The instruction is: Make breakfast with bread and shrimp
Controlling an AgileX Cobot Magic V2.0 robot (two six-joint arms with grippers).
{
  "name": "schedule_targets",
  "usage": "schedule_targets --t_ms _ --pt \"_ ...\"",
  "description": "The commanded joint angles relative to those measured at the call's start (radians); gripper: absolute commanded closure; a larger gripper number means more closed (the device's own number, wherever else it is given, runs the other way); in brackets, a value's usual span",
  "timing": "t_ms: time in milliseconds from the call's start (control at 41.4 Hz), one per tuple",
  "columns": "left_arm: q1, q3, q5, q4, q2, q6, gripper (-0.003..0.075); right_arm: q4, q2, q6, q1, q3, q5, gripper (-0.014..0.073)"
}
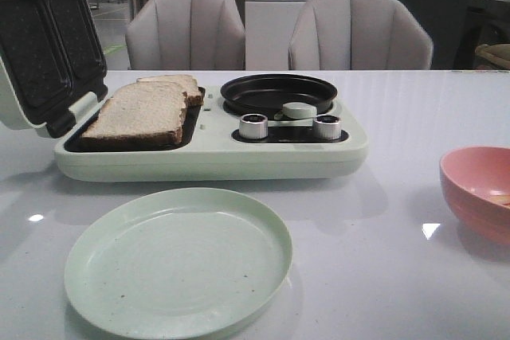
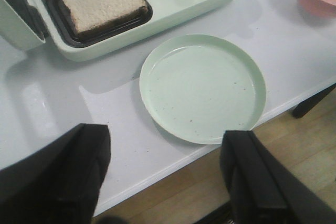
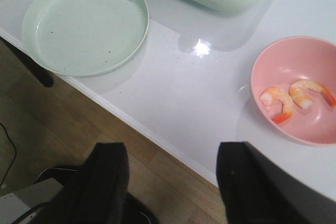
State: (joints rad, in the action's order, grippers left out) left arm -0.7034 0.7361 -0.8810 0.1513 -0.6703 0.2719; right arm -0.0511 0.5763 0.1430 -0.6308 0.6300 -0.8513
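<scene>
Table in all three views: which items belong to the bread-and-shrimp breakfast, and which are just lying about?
For the job:
- two speckled brown-crusted bread slices on the pale green breakfast maker
- two orange-white shrimp in the pink bowl
- likely the empty pale green round plate

Just there:
- two grey padded chairs
- white cabinet

The white table [image 1: 398,276] carries a breakfast maker [image 1: 211,157], green plate [image 1: 179,264] (empty) and pink bowl [image 1: 478,193].

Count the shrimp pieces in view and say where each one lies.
2. Both orange-red curled shrimp lie side by side inside the round pink bowl: one nearer the bowl's middle, the other beside it. Neither end effector touches them. None seem hidden.
</scene>
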Motion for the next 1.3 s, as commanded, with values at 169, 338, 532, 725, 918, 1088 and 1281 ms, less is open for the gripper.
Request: schedule_targets --t_ms 169,338,532,725,918,1088,1281 --pt "0.041 0.17 -0.014 0.025 -0.241 -0.001 0.0348 -0.019 -0.001 -0.001 0.002 0.023 0.057 0.0106" --pt "0.19 0.217 0.002 0.009 -0.31 -0.013 0.0535 -0.019 -0.001 -0.001 0.002 0.023 0.057 0.0106" --pt "0.396 0.217 0.036 -0.097 -0.311 -0.131 0.0623 -0.019 -0.001 -0.001 0.002 0.023 0.057 0.0106" --pt "0.648 0.217 0.065 -0.238 -0.311 -0.252 0.0622 -0.019 -0.001 -0.001 0.002 0.023 0.057 0.0106" --pt "0.861 0.22 0.199 -0.36 -0.336 -0.29 0.0622 -0.019 -0.001 -0.001 0.002 0.023 0.057 0.0106" --pt "0.94 0.256 0.262 -0.401 -0.443 -0.29 0.0622 -0.019 -0.001 -0.001 0.002 0.023 0.057 0.0106" --pt "0.94 0.362 0.316 -0.406 -0.611 -0.29 0.0622 -0.019 -0.001 -0.001 0.002 0.023 0.057 0.0106"
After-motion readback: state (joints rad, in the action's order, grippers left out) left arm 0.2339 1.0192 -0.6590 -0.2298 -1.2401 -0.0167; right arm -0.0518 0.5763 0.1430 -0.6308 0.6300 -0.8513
